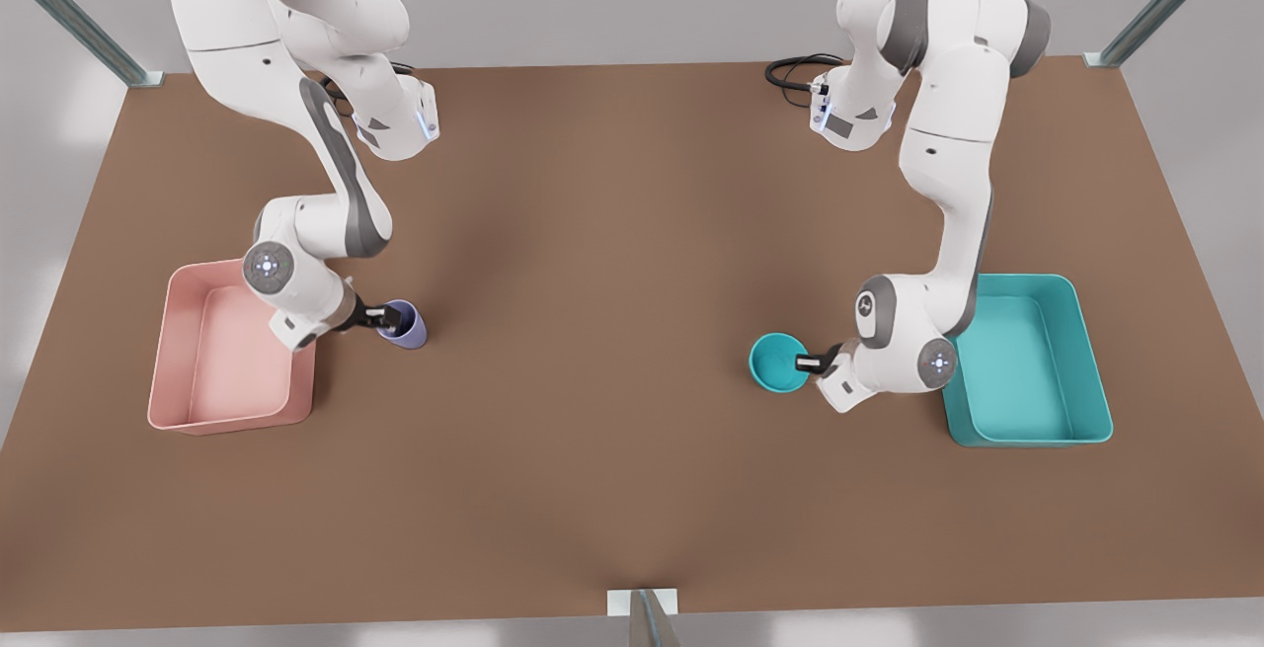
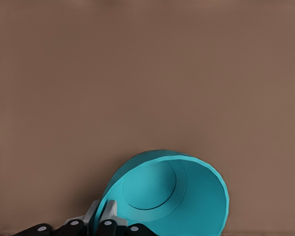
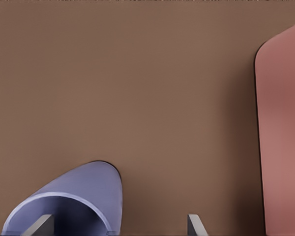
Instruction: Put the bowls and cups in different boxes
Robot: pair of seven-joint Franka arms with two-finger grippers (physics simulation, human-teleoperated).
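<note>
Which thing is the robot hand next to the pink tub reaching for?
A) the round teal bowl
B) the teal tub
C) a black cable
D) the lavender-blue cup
D: in the front view the right hand, beside the pink tub, is at the rim of the lavender-blue cup, with one finger inside the cup; the left hand is at the teal bowl.

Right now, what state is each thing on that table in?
Teal bowl: empty, rim pinched by the left end effector.
Lavender cup: empty, not yet gripped.
Right end effector: open, one finger inside the cup.
Pink box: empty.
Teal box: empty.
</note>
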